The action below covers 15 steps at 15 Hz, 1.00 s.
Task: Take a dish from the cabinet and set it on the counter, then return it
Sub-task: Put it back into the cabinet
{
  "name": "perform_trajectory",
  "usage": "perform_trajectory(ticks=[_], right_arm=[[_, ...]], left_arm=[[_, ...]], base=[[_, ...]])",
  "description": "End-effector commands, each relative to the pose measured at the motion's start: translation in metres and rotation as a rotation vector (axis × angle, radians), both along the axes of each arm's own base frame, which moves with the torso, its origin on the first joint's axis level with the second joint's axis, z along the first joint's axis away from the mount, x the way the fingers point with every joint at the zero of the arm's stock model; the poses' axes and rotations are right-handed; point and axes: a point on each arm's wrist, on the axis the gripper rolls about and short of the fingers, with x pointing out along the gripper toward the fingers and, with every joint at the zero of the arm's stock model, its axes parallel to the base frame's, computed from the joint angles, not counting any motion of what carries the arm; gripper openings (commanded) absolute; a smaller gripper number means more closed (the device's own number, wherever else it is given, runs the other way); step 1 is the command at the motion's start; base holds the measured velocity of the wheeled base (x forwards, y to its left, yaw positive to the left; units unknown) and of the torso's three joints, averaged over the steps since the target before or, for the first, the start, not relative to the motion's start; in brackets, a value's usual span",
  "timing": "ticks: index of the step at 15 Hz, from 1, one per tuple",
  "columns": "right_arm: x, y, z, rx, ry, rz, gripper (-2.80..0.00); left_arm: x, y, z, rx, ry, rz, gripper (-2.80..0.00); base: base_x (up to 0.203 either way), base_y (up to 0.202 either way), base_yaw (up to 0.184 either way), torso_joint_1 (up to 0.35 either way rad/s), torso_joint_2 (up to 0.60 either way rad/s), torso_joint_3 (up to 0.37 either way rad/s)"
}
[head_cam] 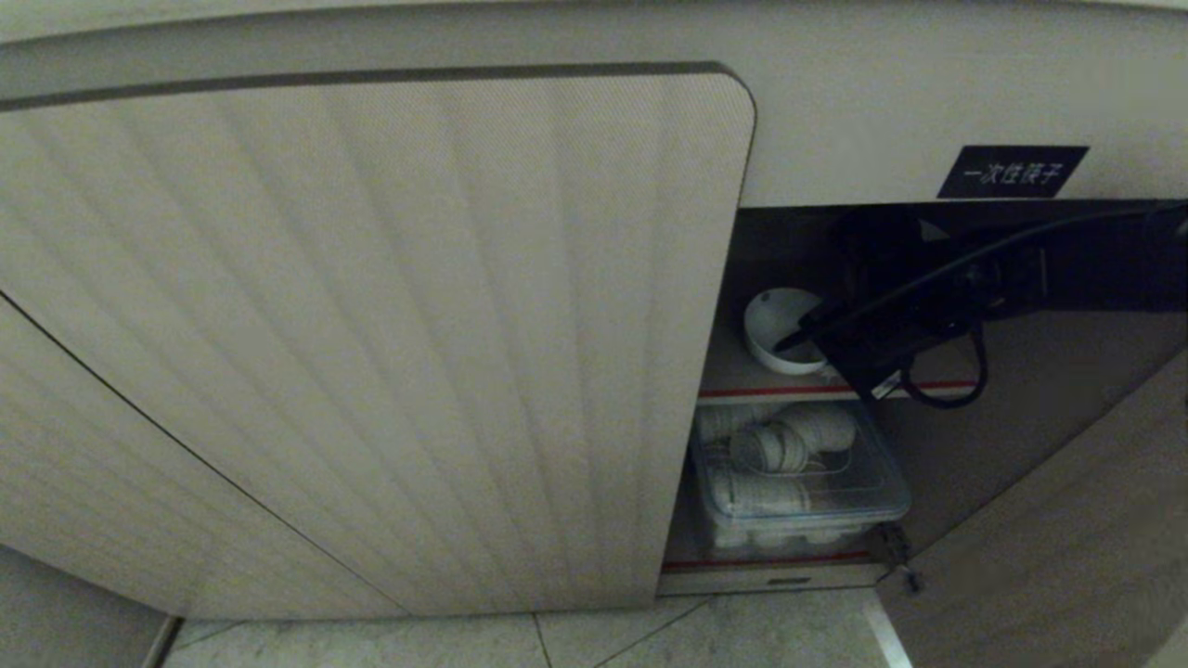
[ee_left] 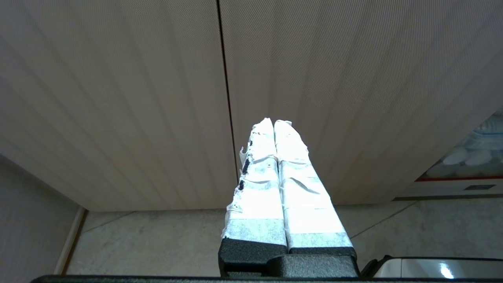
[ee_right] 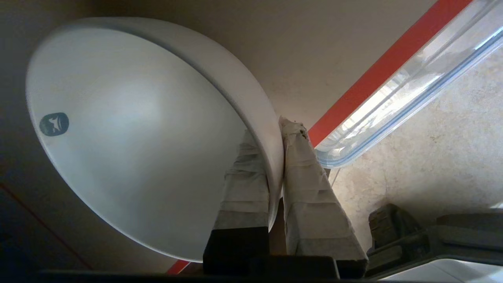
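step: I judge this as either lifting the dish out of the cabinet or setting it back; can't tell which.
dish place: on the upper red-edged shelf inside the cabinet opening, at about 3 o'clock in head view, tilted, mouth toward me.
right end effector: clamped narrow on the dish rim, one taped finger inside the wall, one outside; arm reaches in from 3 o'clock.
left end effector: taped fingers pressed together, holding nothing, parked facing the ribbed door low near the floor.
below: clear lidded box of white ware on the lower shelf, just under the dish.
how to do it well: my call, keep the pinch firm since the glazed rim is thin and slick; move straight along the opening, mind the shelf edge below and the door edge at 9 o'clock of the dish; keep the tilt small so the bowl doesn't swing on the rim.
risk: a rim pinch can pivot; a knock on the shelf lip could chip it.
writing: black label above the opening, white Chinese characters, looks like 一次性筷子, not fully sure.
logo: small grey-blue mark inside the dish wall, unreadable.
tabletop: not in view.
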Motion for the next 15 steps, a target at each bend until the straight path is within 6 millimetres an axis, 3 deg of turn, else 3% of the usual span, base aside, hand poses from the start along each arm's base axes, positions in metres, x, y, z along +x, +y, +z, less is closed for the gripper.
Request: perform_trajectory(ticks=[1, 15], right_arm=[[0.0007, 0.0005, -0.0025, 0.001, 0.008, -0.005, -2.8], [0.0066, 0.0017, -0.0091, -0.005, 0.014, -0.007, -2.8]], left_arm=[[0.0, 0.0, 0.0, -0.001, 0.0, 0.001, -2.8], [0.0, 0.0, 0.0, -0.001, 0.0, 0.0, -2.8]], base=[[0.0, 0.0, 0.0, 0.0, 0.0, 0.0], [0.0, 0.0, 0.0, 0.0, 0.0, 0.0]])
